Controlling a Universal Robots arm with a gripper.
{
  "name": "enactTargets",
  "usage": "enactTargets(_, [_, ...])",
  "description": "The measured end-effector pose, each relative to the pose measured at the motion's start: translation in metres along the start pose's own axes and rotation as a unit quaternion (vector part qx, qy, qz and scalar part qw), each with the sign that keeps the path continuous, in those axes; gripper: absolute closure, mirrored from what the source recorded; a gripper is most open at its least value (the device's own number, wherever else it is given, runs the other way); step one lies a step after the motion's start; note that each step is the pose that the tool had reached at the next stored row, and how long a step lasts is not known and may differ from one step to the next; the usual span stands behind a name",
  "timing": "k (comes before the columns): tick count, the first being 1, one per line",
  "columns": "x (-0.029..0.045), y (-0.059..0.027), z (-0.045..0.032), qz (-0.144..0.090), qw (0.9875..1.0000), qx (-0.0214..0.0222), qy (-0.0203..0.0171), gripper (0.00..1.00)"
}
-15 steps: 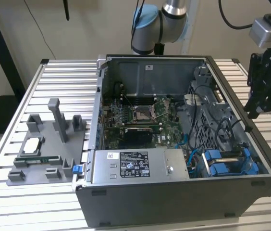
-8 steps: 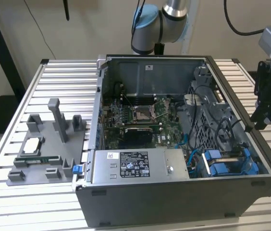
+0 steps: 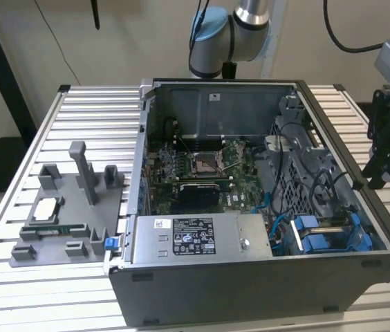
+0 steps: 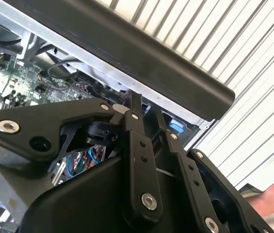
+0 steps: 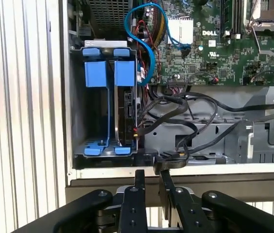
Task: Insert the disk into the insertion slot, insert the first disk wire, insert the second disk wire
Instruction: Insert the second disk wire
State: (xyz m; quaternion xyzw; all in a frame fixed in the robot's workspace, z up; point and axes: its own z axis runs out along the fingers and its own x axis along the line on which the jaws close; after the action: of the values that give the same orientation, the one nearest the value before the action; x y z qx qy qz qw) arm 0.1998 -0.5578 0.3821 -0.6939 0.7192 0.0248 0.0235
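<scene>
**Disk** (image 5: 126, 109): blue-framed drive, seen edge-on in the first wrist view. It stands inside the insertion slot (image 5: 115, 116) of the perforated cage, with its blue tabs at the cage mouth, and is judged seated. A second blue carrier (image 5: 96, 73) sits just beside it in the neighbouring bay.

**Adjacent:** black wires (image 5: 176, 111) loop from the cage's side across the case interior. One black connector (image 5: 171, 161) lies by the case rim (image 5: 210, 171), just beside the tool's tips. A blue cable (image 5: 144, 43) arcs from the motherboard (image 5: 214, 43) toward the cage. Whether any wire is plugged into the disk cannot be told.

**Step in hand, as judged:** wire work. Done well, it calls for:
- a grip on the connector body rather than the cord;
- the plug squared to its socket;
- a straight push;
- the loose loops kept clear.

**Tool** (image 5: 150, 173): poised over the case rim, outside the cage. Its fingers are narrowly parted with nothing seen between them. Contact with the connector cannot be confirmed.

**Surroundings:** slatted bench (image 5: 20, 121) under the case; a person's hand (image 4: 273, 194) at the edge of the second wrist view.
</scene>
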Motion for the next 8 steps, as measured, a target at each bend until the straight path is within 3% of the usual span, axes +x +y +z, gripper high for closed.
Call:
enactTargets(4, [0.0003,0.0002,0.0016,0.001,1.0,-0.0054,0.0002,0.0])
enactTargets(8, [-0.0014,0.0002,0.0048,0.005,1.0,-0.0078,-0.0001,0.0])
